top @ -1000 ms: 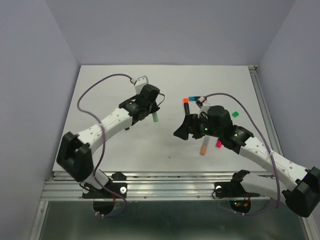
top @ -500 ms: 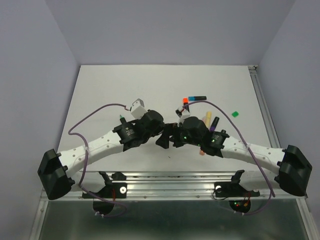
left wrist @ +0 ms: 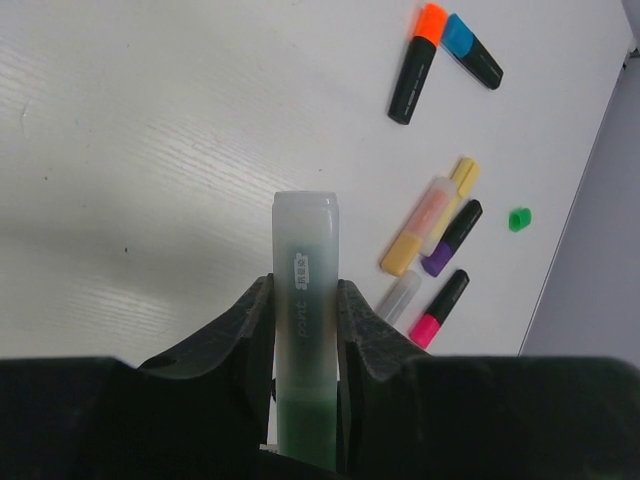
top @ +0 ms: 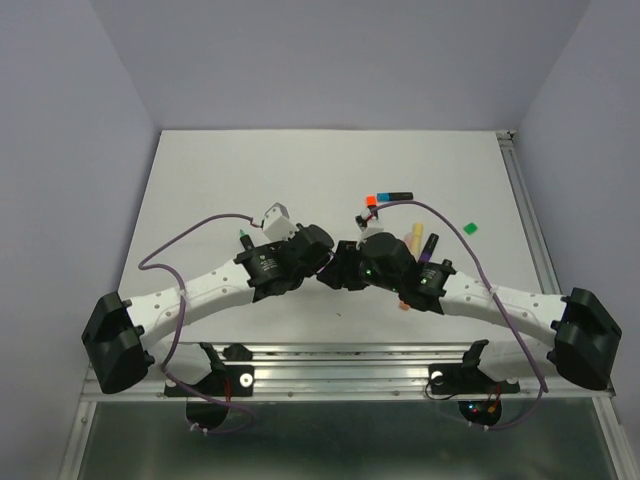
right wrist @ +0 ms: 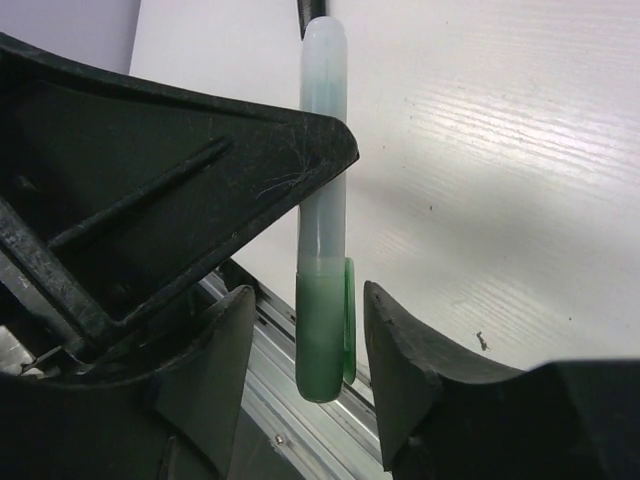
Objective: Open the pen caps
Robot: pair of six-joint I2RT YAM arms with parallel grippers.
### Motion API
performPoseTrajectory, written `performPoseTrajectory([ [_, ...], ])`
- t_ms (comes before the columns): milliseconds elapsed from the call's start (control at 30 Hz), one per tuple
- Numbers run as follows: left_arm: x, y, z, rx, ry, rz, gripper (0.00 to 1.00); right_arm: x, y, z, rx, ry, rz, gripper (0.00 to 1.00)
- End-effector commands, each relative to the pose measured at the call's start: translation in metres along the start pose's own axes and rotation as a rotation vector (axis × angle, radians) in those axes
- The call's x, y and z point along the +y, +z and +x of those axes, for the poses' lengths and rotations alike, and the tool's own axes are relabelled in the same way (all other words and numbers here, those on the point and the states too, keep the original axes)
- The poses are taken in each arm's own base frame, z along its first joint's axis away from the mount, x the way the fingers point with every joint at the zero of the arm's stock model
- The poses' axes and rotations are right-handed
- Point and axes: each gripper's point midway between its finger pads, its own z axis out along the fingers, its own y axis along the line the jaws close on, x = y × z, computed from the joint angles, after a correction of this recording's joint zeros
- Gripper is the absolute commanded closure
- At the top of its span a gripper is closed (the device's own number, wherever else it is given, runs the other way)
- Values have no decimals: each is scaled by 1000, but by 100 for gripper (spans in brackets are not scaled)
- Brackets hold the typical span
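One pen [left wrist: 305, 245] is squeezed in the left claw [left wrist: 304, 292]. Its green cap [right wrist: 322, 335] lies between the fingers [right wrist: 405, 350] of the open right claw [right wrist: 308, 295], not touching. From above, the arms [top: 215, 285] hide it.

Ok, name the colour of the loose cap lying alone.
The small loose plastic cap is green; left wrist view shows it best.

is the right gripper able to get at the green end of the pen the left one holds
Probably yes: the right gripper is open, and the green end of the pen sits between its fingers. The left gripper holds it farther up.
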Motion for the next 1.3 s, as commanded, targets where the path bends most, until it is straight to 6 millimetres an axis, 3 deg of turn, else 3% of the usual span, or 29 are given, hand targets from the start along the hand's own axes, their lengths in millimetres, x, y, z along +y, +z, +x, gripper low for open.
performPoseTrajectory([
  [0, -15, -8, -13, -46, -31, 23, 100, 31, -2, -25, -64, 30, -66, 49],
  [100, -16, -8, -14, -51, -32, 29, 100, 30, -1, -22, -52, 50, -60, 67],
  [133, -15, -7, -14, -52, -28, 25, 100, 28, -1, -21, -50, 60, -52, 80],
  [167, -15, -8, -14, -54, -29, 26, 100, 28, 0, -21, -46, 59, -51, 80],
  [200, -14, -7, -15, -61, -29, 22, 100, 29, -1, -21, -46, 59, -55, 93],
  [233, -14, -7, -16, -66, -31, 22, 100, 30, -1, -20, -40, 64, -60, 99],
  [367, -14, -3, -31, -136, -43, 19, 100, 33, -4, -10, 4, 64, -88, 99],
  [467, -13, 7, -54, -214, -31, 5, 100, 51, -12, 7, 88, 62, -211, 99],
  [600, 6, 34, -106, -350, -87, -64, 100, 66, -27, 31, 191, 70, -355, 99],
  [667, 10, 51, -119, -328, -88, -73, 100, 62, -31, 48, 242, 72, -378, 99],
  [700, 17, 60, -135, -353, -93, -98, 100, 57, -32, 54, 256, 75, -368, 99],
  [900, 16, 61, -180, -478, -80, -160, 100, 50, -41, 71, 296, 72, -370, 99],
  [1000, 14, 62, -188, -469, -3, -157, 100, 39, -41, 61, 243, 56, -287, 99],
  [1033, 14, 63, -187, -461, 30, -155, 100, 21, -36, 56, 209, 62, -181, 99],
  [1133, 10, 74, -177, -393, 260, -132, 100, 4, -37, 39, 153, 38, -39, 99],
  [1267, 38, 96, -154, -271, 368, -244, 100, -45, -39, 4, 59, 64, 148, 99],
])
